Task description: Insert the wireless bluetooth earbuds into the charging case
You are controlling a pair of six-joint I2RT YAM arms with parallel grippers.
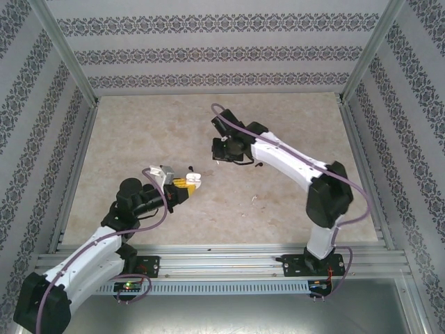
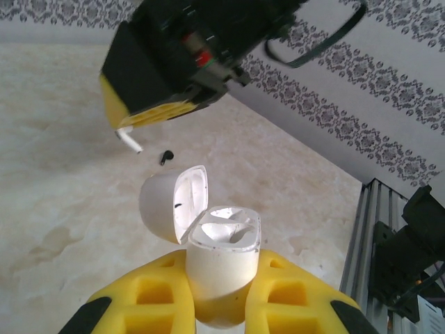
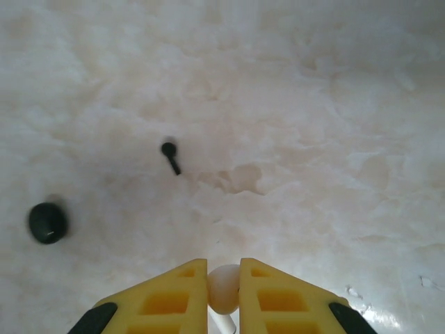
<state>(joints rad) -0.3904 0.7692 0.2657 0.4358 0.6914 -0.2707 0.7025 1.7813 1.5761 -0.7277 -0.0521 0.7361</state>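
My left gripper (image 2: 222, 282) is shut on the white charging case (image 2: 224, 261), held upright with its lid (image 2: 170, 205) swung open and its sockets showing. In the top view the left gripper (image 1: 188, 182) holds the case (image 1: 194, 178) left of centre. My right gripper (image 3: 223, 273) is shut on a whitish earbud (image 3: 224, 291), stem pointing to the front, above the table. Seen from the left wrist, the right gripper (image 2: 149, 115) hangs above and beyond the case, the earbud's stem (image 2: 130, 142) sticking out. A black earbud (image 3: 170, 156) (image 2: 165, 156) lies on the table.
A round black thing (image 3: 47, 223) rests on the marble table (image 1: 292, 132) left of the black earbud. A tiny pale speck (image 1: 255, 200) lies mid-table, too small to identify. Patterned walls and metal frame posts (image 1: 69, 62) enclose the table; a rail (image 1: 229, 257) runs along the near edge.
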